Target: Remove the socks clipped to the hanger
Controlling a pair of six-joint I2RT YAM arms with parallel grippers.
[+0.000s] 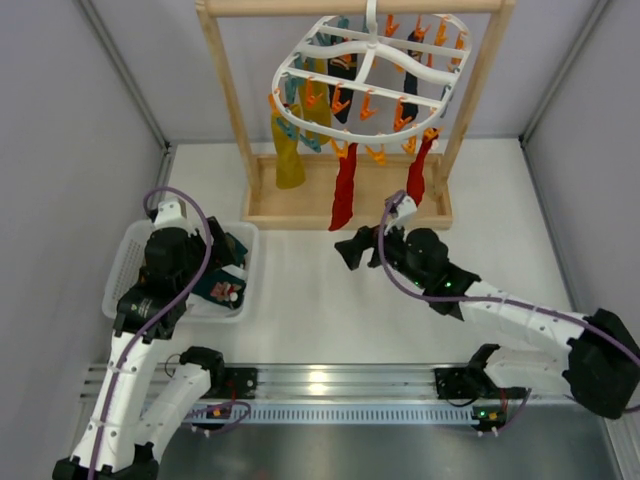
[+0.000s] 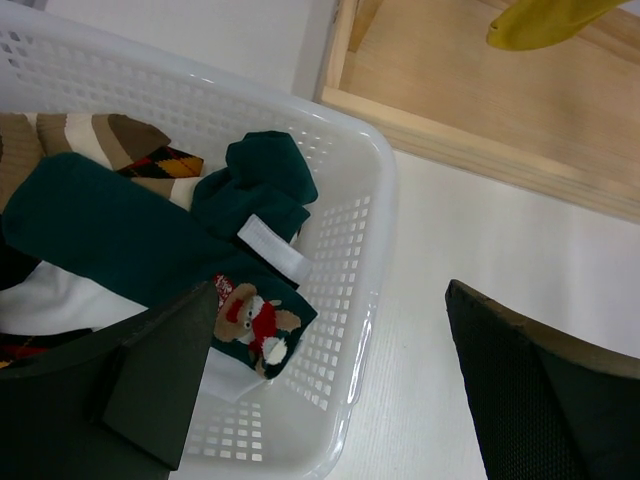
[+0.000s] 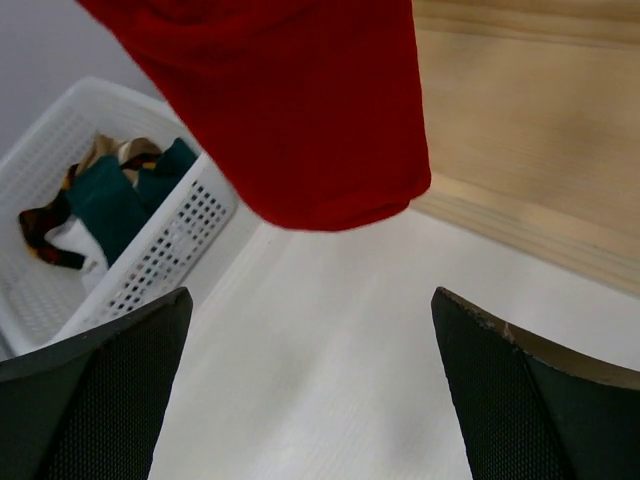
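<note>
Both claws released, nothing gripped. Left claw [image 1: 228,262] hangs over the white basket [image 1: 125,265], fingers spread wide. Right claw [image 1: 352,246] is also spread, well above the bench [image 1: 320,310], just in front of the rack base.

Hard to see:
- Hanger [image 1: 372,47] has its hook cut off by the top edge of the overhead view.
- Dark socks [image 1: 340,85] sit behind the white bars and orange/teal clips [image 1: 368,103]. I can't tell how many there are or which clip holds which.
- Right wrist view: the red sock [image 3: 290,110] fills the top and only its toe end shows. It hangs above the gap between my fingers [image 3: 110,380], and I can't tell if it touches either one.
- Left wrist view: only the toe of the mustard sock [image 2: 545,22] shows, in the top corner.
- Basket contents are partly under my left finger [image 2: 150,390]. I can see dark green fabric [image 2: 120,235], one piece with a small red and brown figure, plus brown-striped and argyle bits.

Sock positions: some in the basket, the rest on the hanger. The mustard sock [image 1: 288,160] is at left, one red sock [image 1: 344,190] at centre and a second red one [image 1: 416,180] at right, both red ones reaching down to the wooden rack [image 1: 228,90] base.

Bench is plain white with a pale grain. Grey walls enclose three sides. A metal rail [image 1: 330,380] runs along the near edge and carries both arm bases.
</note>
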